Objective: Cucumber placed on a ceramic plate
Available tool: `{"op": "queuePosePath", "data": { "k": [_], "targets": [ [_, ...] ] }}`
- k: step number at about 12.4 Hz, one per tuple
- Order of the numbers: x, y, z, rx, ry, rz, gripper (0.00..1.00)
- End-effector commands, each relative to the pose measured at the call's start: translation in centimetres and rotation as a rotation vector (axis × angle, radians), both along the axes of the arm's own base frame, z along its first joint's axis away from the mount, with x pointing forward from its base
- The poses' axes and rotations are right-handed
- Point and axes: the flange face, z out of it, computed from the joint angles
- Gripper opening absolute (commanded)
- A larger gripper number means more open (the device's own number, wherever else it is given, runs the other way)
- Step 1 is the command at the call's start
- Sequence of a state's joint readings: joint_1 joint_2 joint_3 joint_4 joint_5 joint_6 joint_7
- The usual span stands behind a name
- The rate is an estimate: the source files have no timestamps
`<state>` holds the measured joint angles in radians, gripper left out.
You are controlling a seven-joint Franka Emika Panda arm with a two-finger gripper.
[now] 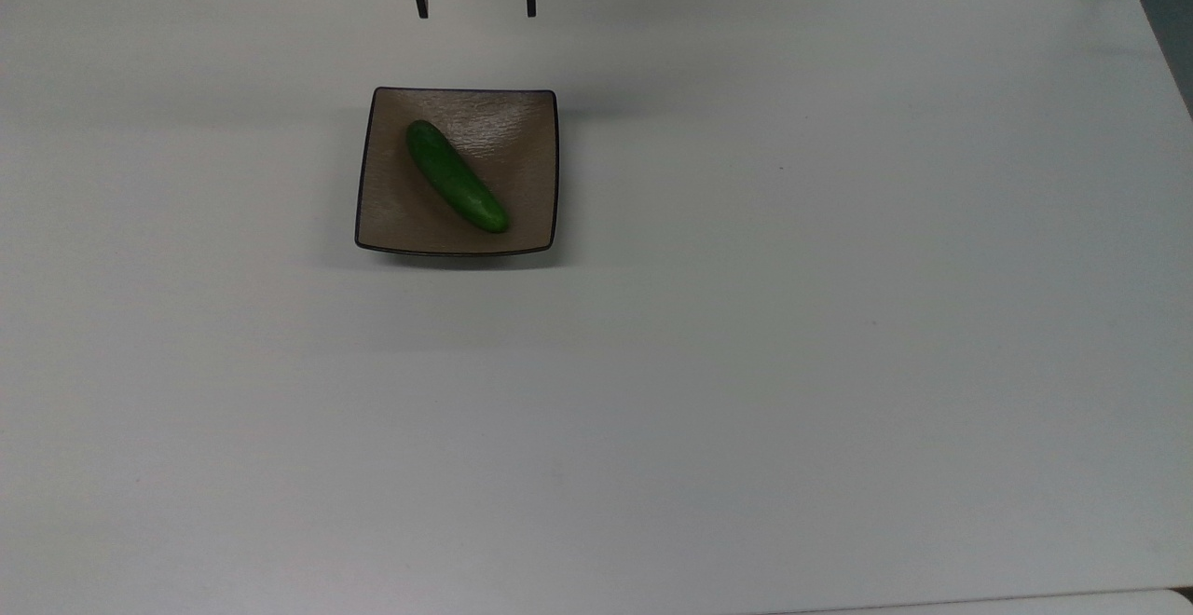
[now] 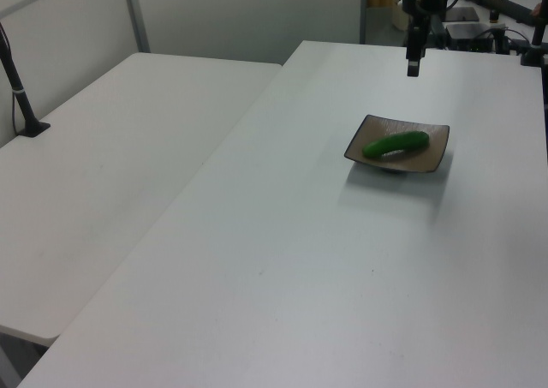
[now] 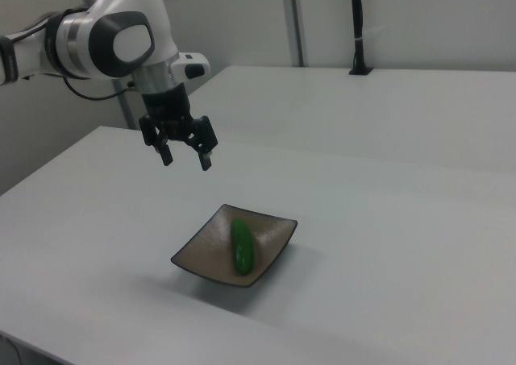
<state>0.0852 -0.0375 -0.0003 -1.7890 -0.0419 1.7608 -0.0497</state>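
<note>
Nearest, the ceramic plate (image 1: 527, 144) sits on the white table (image 1: 746, 317), and the cucumber (image 1: 456, 177) lies diagonally in its dished centre. Beyond the plate's far edge, my gripper (image 1: 475, 5) hangs above the table, fingers spread, grasping nothing.

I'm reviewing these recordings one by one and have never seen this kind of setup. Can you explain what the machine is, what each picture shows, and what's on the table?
The machine is a robot arm, white with dark joints, ending in a two-finger gripper. The three pictures are the same moment from three fixed cameras: the top view looks down on the table, while the left and right views look across it from opposite sides. On the table sits a square brown plate with a green cucumber lying diagonally in it. The gripper hangs in the air beyond the plate, open and holding nothing, so the cucumber appears already placed.
</note>
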Motion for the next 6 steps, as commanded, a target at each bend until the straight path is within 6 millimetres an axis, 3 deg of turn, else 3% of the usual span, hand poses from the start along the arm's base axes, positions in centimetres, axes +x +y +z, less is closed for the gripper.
{"op": "queuePosePath", "data": {
  "k": [1,6],
  "targets": [
    [-0.3,0.2,-0.7,-0.03,0.04,-0.001,1.0],
    [0.9,-0.1,-2.6,-0.014,0.061,-0.022,1.0]
  ]
}}
